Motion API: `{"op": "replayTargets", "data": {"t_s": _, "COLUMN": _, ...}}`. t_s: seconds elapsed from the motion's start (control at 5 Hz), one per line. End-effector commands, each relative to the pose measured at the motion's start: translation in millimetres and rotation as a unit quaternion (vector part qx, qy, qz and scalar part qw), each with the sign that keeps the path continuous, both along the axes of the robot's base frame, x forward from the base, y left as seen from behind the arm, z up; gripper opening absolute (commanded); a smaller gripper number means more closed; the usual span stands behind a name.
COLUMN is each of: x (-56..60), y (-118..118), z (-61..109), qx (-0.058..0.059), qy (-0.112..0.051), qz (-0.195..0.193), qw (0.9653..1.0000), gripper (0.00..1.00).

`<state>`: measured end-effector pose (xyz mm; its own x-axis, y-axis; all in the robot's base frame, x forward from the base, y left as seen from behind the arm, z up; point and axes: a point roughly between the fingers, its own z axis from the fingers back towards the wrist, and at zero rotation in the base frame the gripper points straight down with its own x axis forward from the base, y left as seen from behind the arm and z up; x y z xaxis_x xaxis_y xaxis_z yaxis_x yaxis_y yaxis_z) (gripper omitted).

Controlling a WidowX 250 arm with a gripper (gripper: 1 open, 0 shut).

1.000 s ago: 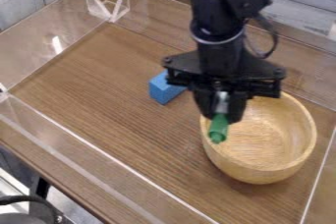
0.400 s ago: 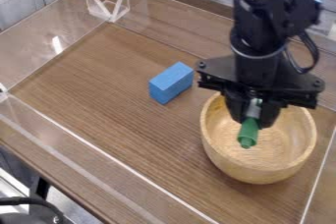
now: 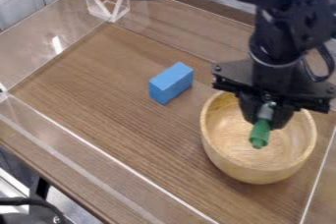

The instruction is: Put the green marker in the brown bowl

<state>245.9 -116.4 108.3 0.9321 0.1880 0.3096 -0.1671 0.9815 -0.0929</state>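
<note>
The green marker [image 3: 262,130] hangs nearly upright, green end down, with my gripper [image 3: 269,105] shut on its upper part. It sits over the inside of the brown bowl [image 3: 231,154], a round light wooden bowl at the lower right. The marker's lower tip is over the bowl's hollow; I cannot tell whether it touches the bottom. The black arm hides the marker's top and the bowl's far rim.
A small blue block [image 3: 170,82] lies on the wooden tabletop left of the bowl. Clear acrylic walls [image 3: 53,41] ring the work surface, with a clear stand [image 3: 109,9] at the back left.
The arm has carried the marker rightward from the bowl's left rim to over its middle, uncovering the blue block.
</note>
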Motion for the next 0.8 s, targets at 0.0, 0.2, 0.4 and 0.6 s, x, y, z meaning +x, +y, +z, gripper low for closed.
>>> {"op": "replayTargets", "data": {"t_s": 0.0, "x": 14.0, "y": -8.0, "z": 13.3, "qx": -0.001, "qy": -0.031, "qz": -0.009, "qw": 0.9995, "gripper": 0.0}}
{"op": "replayTargets", "data": {"t_s": 0.2, "x": 18.0, "y": -8.2, "z": 13.2, "qx": 0.007, "qy": -0.035, "qz": -0.013, "qw": 0.9993, "gripper": 0.0}}
{"op": "replayTargets", "data": {"t_s": 0.4, "x": 20.5, "y": -7.1, "z": 13.5, "qx": 0.011, "qy": -0.039, "qz": -0.016, "qw": 0.999, "gripper": 0.0}}
{"op": "replayTargets", "data": {"t_s": 0.6, "x": 22.9, "y": -6.2, "z": 12.8, "qx": 0.015, "qy": -0.044, "qz": -0.018, "qw": 0.9988, "gripper": 0.0}}
